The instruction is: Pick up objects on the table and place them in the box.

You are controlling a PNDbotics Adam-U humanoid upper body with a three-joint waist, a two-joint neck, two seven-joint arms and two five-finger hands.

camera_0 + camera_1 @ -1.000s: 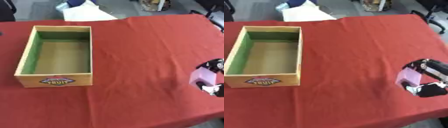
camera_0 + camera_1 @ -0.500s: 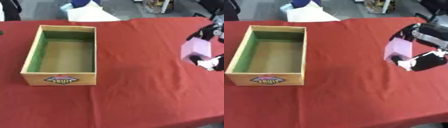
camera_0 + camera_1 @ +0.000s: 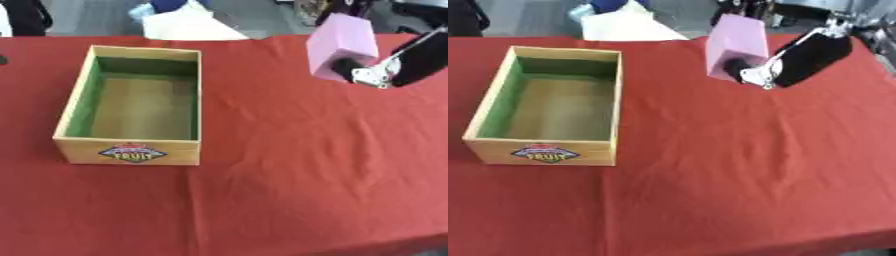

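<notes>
A pink rectangular block (image 3: 739, 42) hangs in the air above the red tablecloth, to the right of the box. My right hand (image 3: 785, 62) is shut on it, a dark finger curled round its lower side, the arm coming in from the upper right. The wooden box (image 3: 551, 150) with green inner walls and a "FRUIT" label on its front stands at the left, with nothing showing inside it. My left hand shows in neither view.
A red cloth (image 3: 737, 175) covers the table, with its front edge near the lower right corner. Beyond the far edge lies a white sheet or bag (image 3: 188, 25) and dark shapes on the floor.
My right hand has lifted the pink block from the table's right edge and carried it up and leftward, towards the box. The camera view has also shifted.
</notes>
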